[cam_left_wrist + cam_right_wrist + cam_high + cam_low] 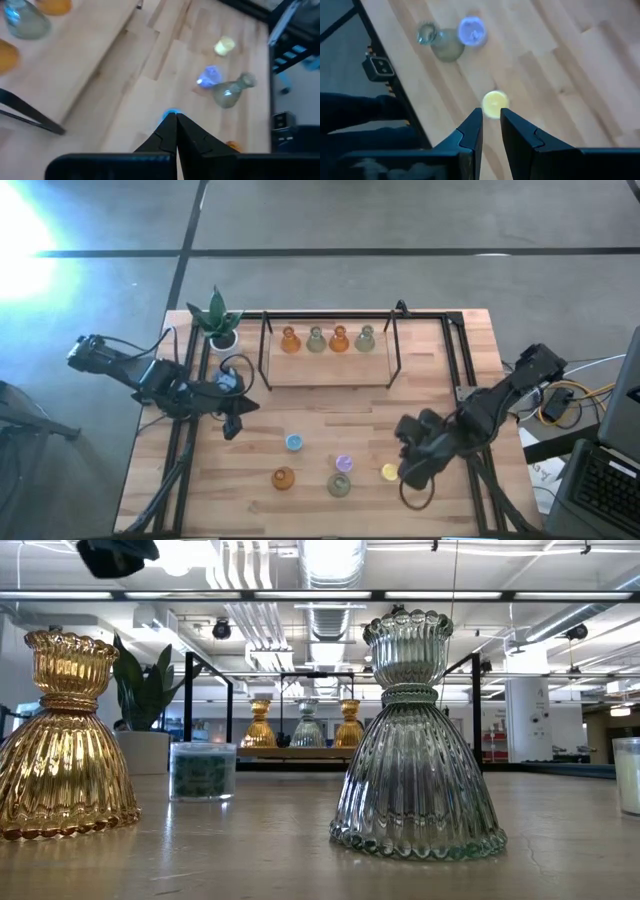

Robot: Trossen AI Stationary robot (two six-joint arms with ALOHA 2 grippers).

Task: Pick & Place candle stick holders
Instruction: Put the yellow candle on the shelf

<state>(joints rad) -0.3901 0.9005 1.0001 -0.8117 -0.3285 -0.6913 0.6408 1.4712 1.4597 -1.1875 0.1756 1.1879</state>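
Observation:
Four candle stick holders, amber and green by turns, stand on a wooden shelf (pixel 328 370) at the far middle, among them an amber one (pixel 290 340) and a green one (pixel 365 338). Nearer me on the table stand a small blue one (pixel 294 442), a purple one (pixel 344 464), a yellow one (pixel 389 471), a bulbous amber one (pixel 283 478) and a green one (pixel 339 486). My left gripper (pixel 232 428) hangs shut, left of the blue one (pixel 170 114). My right gripper (pixel 491 120) is narrowly open above the table, with nothing in it. The yellow one (pixel 495 104) lies just ahead of its tips.
A potted green plant (pixel 217 320) stands at the far left corner. A black metal frame (pixel 395 345) rises around the shelf, and black rails run along the table's sides. Cables and a keyboard (pixel 600 480) lie off the right edge.

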